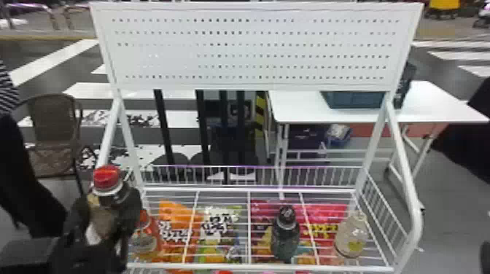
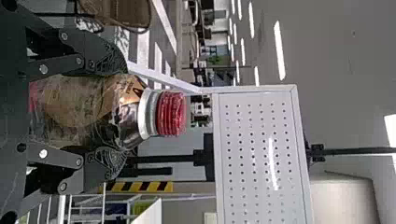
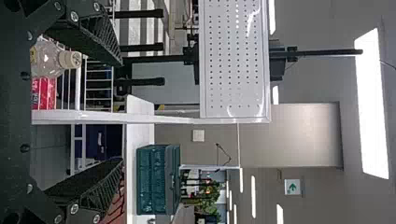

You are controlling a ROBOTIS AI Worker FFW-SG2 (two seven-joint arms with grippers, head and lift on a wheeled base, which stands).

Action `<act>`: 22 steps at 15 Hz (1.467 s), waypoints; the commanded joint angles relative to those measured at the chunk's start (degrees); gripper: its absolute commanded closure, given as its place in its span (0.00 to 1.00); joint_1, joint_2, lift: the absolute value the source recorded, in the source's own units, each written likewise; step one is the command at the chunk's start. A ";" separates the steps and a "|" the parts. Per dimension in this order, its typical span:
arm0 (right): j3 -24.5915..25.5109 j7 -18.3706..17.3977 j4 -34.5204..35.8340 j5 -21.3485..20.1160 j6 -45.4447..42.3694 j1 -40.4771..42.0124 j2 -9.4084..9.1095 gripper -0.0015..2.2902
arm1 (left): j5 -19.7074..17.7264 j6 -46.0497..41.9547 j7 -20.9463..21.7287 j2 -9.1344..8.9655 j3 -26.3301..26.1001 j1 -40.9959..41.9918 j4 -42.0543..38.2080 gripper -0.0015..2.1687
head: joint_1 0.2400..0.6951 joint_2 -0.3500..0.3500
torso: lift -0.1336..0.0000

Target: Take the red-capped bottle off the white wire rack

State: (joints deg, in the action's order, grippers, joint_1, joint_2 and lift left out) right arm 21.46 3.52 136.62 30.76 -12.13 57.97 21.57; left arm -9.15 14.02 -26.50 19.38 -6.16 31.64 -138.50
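Striped floor [image 1: 85,88] behind, white wire rack [image 1: 226,190] at 12 o'clock. Red-capped bottle [image 1: 106,177] upright at the rack's 8 o'clock; base hidden, can't tell if it's clear. Left tool [image 2: 125,112] closed round its body, cap free, probably to keep it level past the neighbouring bottle [image 1: 145,242]. Right tool [image 3: 122,112] wide apart, empty; likely not needed.

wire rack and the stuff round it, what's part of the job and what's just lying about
Job:
- red-capped bottle, gripped by the left gripper
- white wire rack

Just there:
- dark bottle
- clear bottle
- snack bags
- crate
- table
- chair
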 commanded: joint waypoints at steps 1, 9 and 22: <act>-0.10 0.00 0.23 -0.08 -0.04 0.22 -0.04 0.08 | -3.59 -1.40 5.67 -0.83 6.69 3.60 -2.03 0.32 | 0.57 0.50 | 1.00; -0.19 0.00 0.85 -0.35 -0.04 0.83 -0.56 0.08 | -4.65 -1.57 7.51 -1.36 8.62 4.74 -2.39 0.32 | 0.57 0.50 | 1.00; -0.37 0.00 1.02 -0.43 -0.22 0.92 -0.74 0.08 | -2.54 -0.34 6.19 -1.97 8.18 4.92 -3.27 0.32 | 0.57 0.50 | 1.00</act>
